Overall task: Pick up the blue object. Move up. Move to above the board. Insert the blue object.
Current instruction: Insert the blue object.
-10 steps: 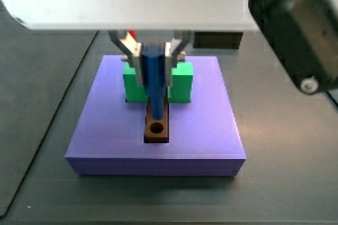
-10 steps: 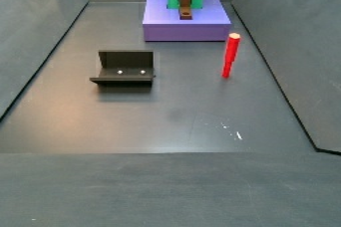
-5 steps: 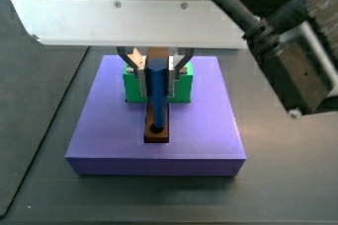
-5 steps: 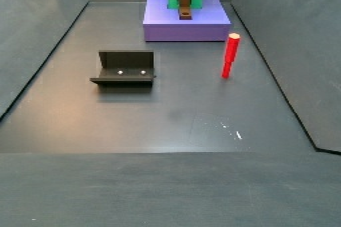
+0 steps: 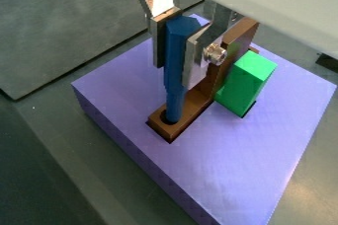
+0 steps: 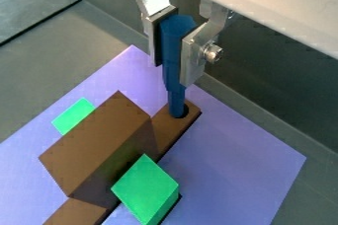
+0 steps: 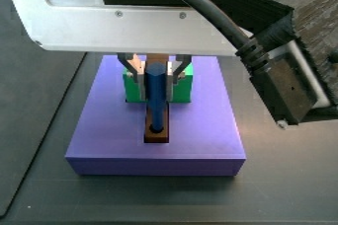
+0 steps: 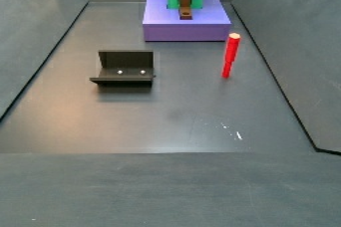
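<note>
My gripper [image 5: 179, 49] is shut on the blue object [image 5: 176, 66], a thin blue peg held upright between the silver fingers [image 5: 201, 56]. The peg's lower end sits in the round hole at the near end of the board [image 5: 201, 99], a narrow brown bar lying on the purple slab [image 5: 251, 160]. Both wrist views show this; the peg [image 6: 173, 61] meets the board [image 6: 99, 150] at the hole. In a side view the gripper [image 7: 157, 69] holds the peg [image 7: 157, 99] over the board [image 7: 158, 132]. In the far side view the board [image 8: 188, 12] is small and the peg cannot be made out.
A green block [image 5: 244, 81] straddles the board on the slab [image 7: 158, 152]. A red peg [image 8: 230, 54] stands on the floor beside the slab [image 8: 186, 29]. The fixture [image 8: 124, 69] stands on the floor to the left. Grey walls surround the floor.
The gripper and arm have come down with the blue peg. Its lower end has gone from just above the board into the hole. Nothing else moved.
</note>
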### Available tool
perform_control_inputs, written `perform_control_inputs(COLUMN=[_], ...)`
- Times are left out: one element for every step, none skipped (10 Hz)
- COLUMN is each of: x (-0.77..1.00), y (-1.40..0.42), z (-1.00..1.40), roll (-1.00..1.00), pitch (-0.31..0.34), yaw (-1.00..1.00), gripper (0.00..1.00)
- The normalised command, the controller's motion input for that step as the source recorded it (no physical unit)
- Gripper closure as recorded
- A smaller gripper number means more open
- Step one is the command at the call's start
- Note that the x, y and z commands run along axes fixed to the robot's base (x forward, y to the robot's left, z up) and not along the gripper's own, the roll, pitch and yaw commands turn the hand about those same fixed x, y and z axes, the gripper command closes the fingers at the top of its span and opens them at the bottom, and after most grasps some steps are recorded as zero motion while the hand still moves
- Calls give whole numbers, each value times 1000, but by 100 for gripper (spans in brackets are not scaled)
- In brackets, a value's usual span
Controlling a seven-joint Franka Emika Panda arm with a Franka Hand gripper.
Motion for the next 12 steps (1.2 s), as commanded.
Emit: perform_control_inputs(x=[0,0,97,131,143,146,134,60,37,54,66,54], y=[-123,-174,-109,0,0,0,0,0,0,0,0,14], z=[-17,0,-91,-134,-163,-163,-120,-37,-74,-134,-149,-129], roll=[0,0,0,0,10,13,0,0,0,0,36,81], pitch=[0,0,0,0,0,0,6,14,1,0,1,17], yaw=[0,0,0,-14,-14,-26,-37,-66,-66,-46,-57,-83], gripper=[100,100,100,100,100,100,100,100,100,100,100,100])
